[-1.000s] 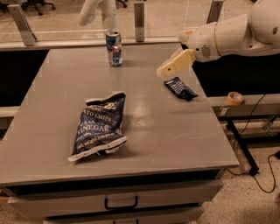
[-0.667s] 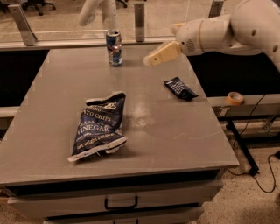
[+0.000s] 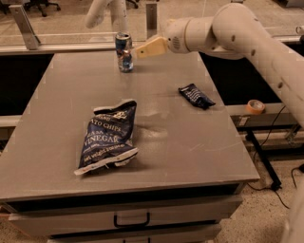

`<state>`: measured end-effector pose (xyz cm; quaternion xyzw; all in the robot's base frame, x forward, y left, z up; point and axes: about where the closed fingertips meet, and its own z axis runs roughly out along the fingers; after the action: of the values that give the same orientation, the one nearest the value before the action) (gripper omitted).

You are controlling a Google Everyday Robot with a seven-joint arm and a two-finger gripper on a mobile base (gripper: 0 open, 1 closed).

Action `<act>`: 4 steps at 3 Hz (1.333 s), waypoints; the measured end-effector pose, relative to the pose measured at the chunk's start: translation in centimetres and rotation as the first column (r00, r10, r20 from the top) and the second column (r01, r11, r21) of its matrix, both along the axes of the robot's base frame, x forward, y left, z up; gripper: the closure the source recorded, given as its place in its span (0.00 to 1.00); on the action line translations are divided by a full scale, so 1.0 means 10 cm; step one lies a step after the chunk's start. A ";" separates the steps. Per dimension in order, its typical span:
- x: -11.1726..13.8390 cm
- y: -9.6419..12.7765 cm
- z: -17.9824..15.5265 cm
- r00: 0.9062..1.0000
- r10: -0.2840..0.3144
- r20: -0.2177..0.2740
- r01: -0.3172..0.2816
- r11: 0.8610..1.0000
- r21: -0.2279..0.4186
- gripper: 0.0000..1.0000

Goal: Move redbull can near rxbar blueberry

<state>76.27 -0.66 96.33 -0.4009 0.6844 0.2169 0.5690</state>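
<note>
The redbull can (image 3: pixel 124 53), blue and silver with a silver top, stands upright near the far edge of the grey table (image 3: pixel 190 147), left of centre. My gripper (image 3: pixel 137 51) reaches in from the right on the white arm, and its tan tip is just right of the can at mid height. Contact with the can cannot be made out. The rxbar blueberry (image 3: pixel 196 96), a small flat navy wrapper, lies on the right part of the table, well to the right of the can and nearer the front.
A large navy-and-white vinegar chip bag (image 3: pixel 108 135) lies left of the table's centre. A tape roll (image 3: pixel 256 106) sits on a ledge off the right edge. A drawer with a handle (image 3: pixel 131 221) is below the table front. A white post (image 3: pixel 114 14) stands behind the can.
My gripper has swung left from above the rxbar, across the far side of the table, up to the can's right side. The can, bar and bag have not moved.
</note>
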 end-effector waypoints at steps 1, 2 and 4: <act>0.21 0.36 -0.13 0.998 0.058 -0.003 -0.058 0.998 0.030 0.00; 0.42 0.57 -0.29 0.992 0.122 0.006 -0.122 0.992 0.042 0.00; 0.66 0.79 -0.40 0.971 0.232 0.063 -0.236 0.970 0.061 0.41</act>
<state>82.91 7.27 92.37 -0.4649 0.6086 0.2945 0.5716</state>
